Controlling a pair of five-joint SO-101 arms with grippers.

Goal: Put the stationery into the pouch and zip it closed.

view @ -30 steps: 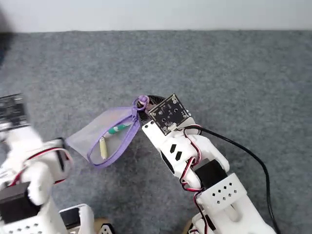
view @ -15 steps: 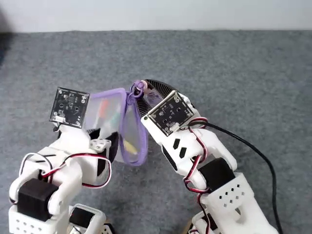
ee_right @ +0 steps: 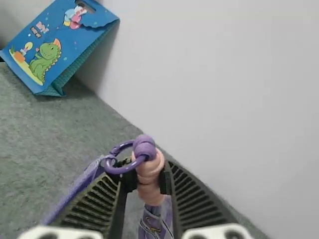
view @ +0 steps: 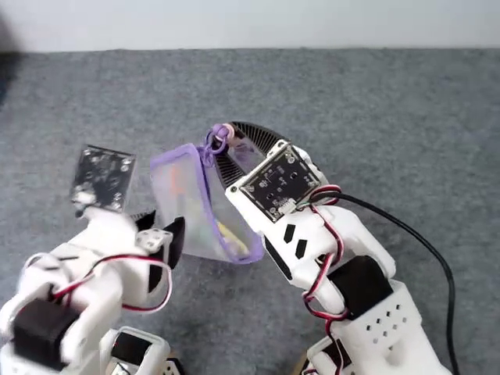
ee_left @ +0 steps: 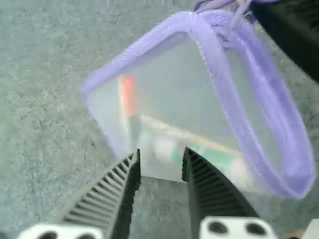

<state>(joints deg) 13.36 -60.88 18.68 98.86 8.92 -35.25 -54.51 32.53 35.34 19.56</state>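
Up close, the right gripper (ee_right: 144,185) is clamped on the peach-coloured zipper pull (ee_right: 148,172), which carries a purple ring (ee_right: 124,158). From that pull hangs the translucent plastic pouch with purple zipper trim (view: 191,205), lifted off the grey felt-like table (view: 375,117), its mouth unzipped. The left gripper (ee_left: 160,162) sits on the pouch's other side, jaws apart, with the pouch's closed edge right at its fingertips (ee_left: 133,162). Just past those tips, inside the pouch, lie an orange-red stick (ee_left: 128,94) and a green-and-white piece (ee_left: 199,157). Farther beyond the right gripper, a blue paper bag (ee_right: 55,47) printed with a green cartoon dinosaur and lettering too small to make out leans against the white wall (ee_right: 224,74).
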